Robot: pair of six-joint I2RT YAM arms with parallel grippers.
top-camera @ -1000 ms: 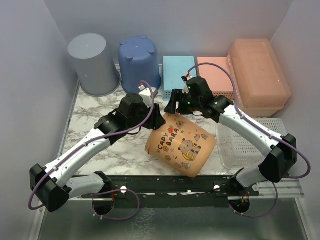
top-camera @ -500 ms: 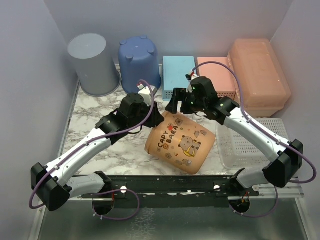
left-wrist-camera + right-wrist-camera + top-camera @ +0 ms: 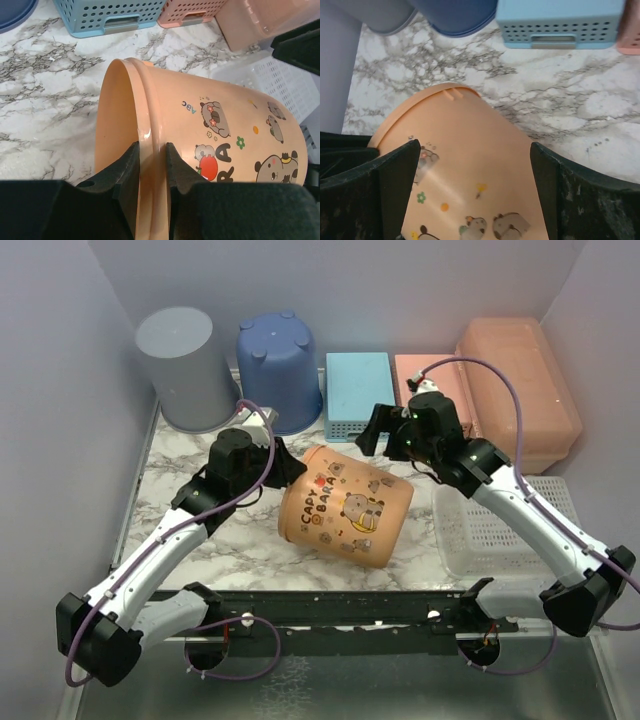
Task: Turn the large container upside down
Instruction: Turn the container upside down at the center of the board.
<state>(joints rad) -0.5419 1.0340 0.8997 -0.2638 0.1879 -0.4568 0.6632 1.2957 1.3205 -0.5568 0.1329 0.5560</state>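
A peach-orange rectangular box with a lid stands at the back right against the wall; its corner shows in the left wrist view (image 3: 250,20). Neither gripper touches it. The large container, a round orange bucket (image 3: 345,505) with cartoon prints, lies on its side mid-table, mouth facing left. My left gripper (image 3: 283,465) is shut on the bucket's rim (image 3: 150,115), one finger inside and one outside. My right gripper (image 3: 385,435) is open and hovers over the bucket's wall (image 3: 470,165) without touching it.
An upturned grey bucket (image 3: 185,365) and an upturned blue bucket (image 3: 278,365) stand at the back left. A blue perforated basket (image 3: 358,390) and a pink one (image 3: 430,390) sit at the back. A white basket (image 3: 500,525) lies right of the orange bucket.
The left arm has drawn back to the left with the bucket's rim, and the bucket has shifted left. The right gripper has moved right and away from the bucket.
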